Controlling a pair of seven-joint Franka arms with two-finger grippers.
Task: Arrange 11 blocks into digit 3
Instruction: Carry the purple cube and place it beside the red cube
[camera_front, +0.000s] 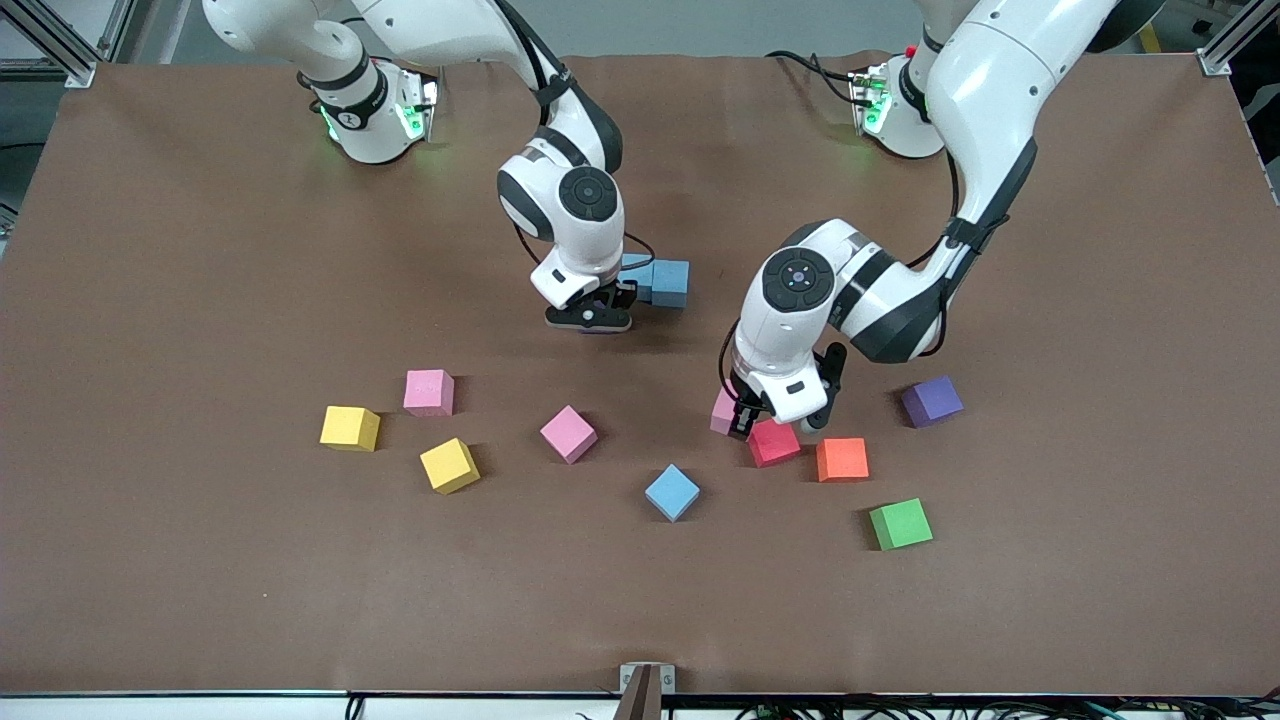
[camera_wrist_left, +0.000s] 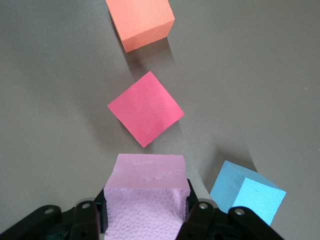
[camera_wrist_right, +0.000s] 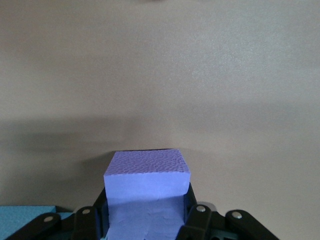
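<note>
My left gripper (camera_front: 742, 425) (camera_wrist_left: 145, 216) is shut on a pink block (camera_front: 722, 412) (camera_wrist_left: 145, 197), well above the table near a red block (camera_front: 774, 443) (camera_wrist_left: 145, 108). An orange block (camera_front: 842, 459) (camera_wrist_left: 141, 22) lies beside the red one. My right gripper (camera_front: 592, 318) (camera_wrist_right: 146, 216) is shut on a purple block (camera_wrist_right: 146, 192) that the hand hides in the front view. A blue block (camera_front: 668, 283) (camera_wrist_right: 25, 220) sits beside it. Loose on the table lie two pink blocks (camera_front: 429, 392) (camera_front: 568, 433), two yellow blocks (camera_front: 350, 428) (camera_front: 449, 465), a blue block (camera_front: 672, 492) (camera_wrist_left: 247, 195) and a purple block (camera_front: 932, 400). No digit 3 is in view.
A green cube (camera_front: 900, 524) lies nearer the front camera than the orange block. The brown table cover (camera_front: 200, 250) spreads wide toward both ends. A small bracket (camera_front: 647, 685) sits at the table's near edge.
</note>
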